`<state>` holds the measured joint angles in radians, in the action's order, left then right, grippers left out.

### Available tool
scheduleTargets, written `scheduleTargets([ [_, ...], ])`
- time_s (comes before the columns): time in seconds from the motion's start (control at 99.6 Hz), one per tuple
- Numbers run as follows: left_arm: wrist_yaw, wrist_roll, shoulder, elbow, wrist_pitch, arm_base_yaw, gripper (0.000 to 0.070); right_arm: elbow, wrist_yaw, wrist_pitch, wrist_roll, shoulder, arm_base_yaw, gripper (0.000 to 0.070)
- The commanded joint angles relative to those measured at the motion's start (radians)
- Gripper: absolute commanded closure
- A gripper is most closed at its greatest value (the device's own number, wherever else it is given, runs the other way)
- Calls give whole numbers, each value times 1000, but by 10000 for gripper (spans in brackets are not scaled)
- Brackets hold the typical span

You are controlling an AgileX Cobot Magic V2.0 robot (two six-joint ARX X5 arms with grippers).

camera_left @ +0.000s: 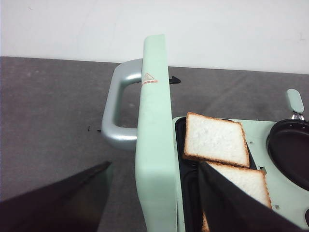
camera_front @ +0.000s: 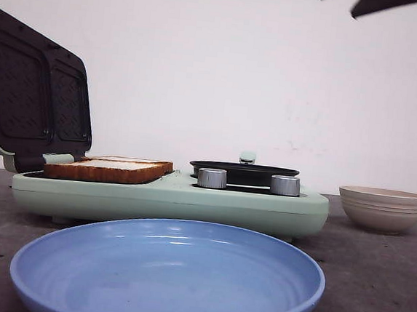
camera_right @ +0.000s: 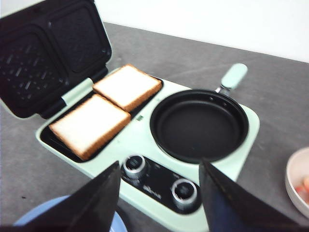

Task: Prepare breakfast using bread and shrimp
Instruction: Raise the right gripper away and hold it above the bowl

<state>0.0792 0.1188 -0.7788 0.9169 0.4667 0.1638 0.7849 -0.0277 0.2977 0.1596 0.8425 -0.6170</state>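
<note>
Two slices of bread [camera_right: 126, 86] [camera_right: 91, 124] lie side by side on the dark sandwich plate of a mint-green breakfast maker [camera_front: 168, 196]; the front view shows them edge-on [camera_front: 109, 169]. My left gripper [camera_left: 154, 164] is open, one finger on each side of the raised lid [camera_left: 153, 125], with the bread [camera_left: 215, 140] just beyond. My right gripper [camera_right: 159, 163] is open and empty, high above the two knobs [camera_right: 135, 166]; only its fingertips [camera_front: 375, 3] show in the front view. A pinkish tip of shrimp [camera_right: 304, 184] shows inside the beige bowl [camera_right: 292, 180].
An empty black frying pan [camera_right: 198, 123] with a mint handle sits on the maker's right half. The open lid [camera_front: 35, 90] stands up at the left, its silver handle [camera_left: 113, 113] on the outside. A blue plate [camera_front: 169, 277] lies in front. The beige bowl [camera_front: 383, 208] stands at right.
</note>
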Motion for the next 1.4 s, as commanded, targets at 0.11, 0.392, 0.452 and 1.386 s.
scheduleTargets([
  [0.11,-1,17,-5,11,-10,0,389,-89,-7,-26,46,-39,-8,398],
  [0.392,-1,112,-5,11,-22,0,386,-215,1,-100,73,-79,-9,398],
  [0.452,-1,130,-5,11,-23,0,385,-238,1,-127,82,-89,-9,398],
  [1.386,-134,788,-159,12,-280,-168,304,-256,143,-169,35,-94,-9,398],
])
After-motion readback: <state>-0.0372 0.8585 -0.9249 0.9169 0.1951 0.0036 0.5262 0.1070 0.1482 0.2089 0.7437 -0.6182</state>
